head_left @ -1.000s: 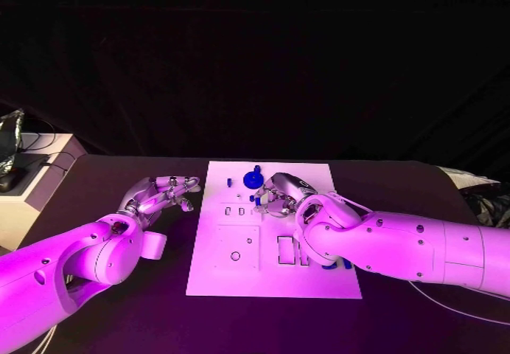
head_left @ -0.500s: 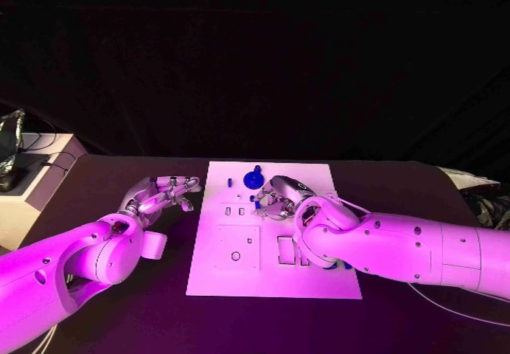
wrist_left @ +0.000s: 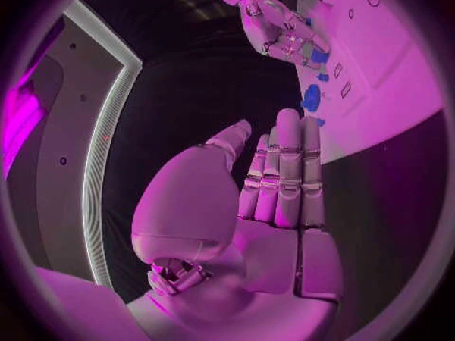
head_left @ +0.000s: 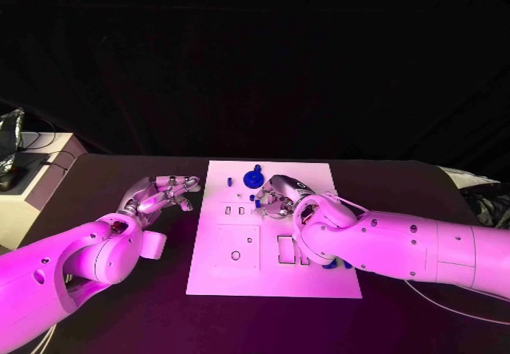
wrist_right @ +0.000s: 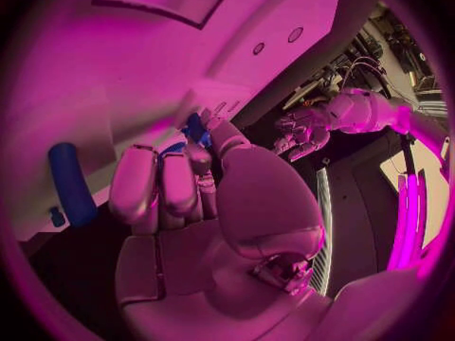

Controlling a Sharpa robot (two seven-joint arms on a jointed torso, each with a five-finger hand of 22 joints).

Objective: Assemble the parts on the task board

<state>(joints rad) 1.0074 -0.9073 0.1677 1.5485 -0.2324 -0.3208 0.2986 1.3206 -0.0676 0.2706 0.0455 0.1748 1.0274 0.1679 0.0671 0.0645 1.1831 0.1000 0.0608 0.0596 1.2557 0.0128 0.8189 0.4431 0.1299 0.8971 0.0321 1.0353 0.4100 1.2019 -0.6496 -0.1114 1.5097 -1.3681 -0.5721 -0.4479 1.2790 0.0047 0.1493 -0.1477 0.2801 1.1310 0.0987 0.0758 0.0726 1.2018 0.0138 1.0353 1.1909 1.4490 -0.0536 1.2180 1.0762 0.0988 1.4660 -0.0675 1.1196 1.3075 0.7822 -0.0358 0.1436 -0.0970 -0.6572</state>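
Observation:
The white task board (head_left: pixel 239 276) lies in the middle of the black table. My right hand (head_left: pixel 279 196) hovers over the board's far half with its fingers curled in. In the right wrist view its fingertips pinch a small blue part (wrist_right: pixel 196 129) just above the board (wrist_right: pixel 114 61). A round blue part (head_left: pixel 253 178) stands at the board's far edge, just beyond that hand. My left hand (head_left: pixel 165 193) is held off the board's left side, fingers straight and together (wrist_left: pixel 284 174), holding nothing.
A blue cylinder (wrist_right: pixel 71 183) lies on the board near my right hand. More blue parts (head_left: pixel 332 264) peek out under my right forearm near the board's right edge. The board has several rectangular slots (head_left: pixel 285 249). A pale cabinet (head_left: pixel 37 173) stands at the table's far left.

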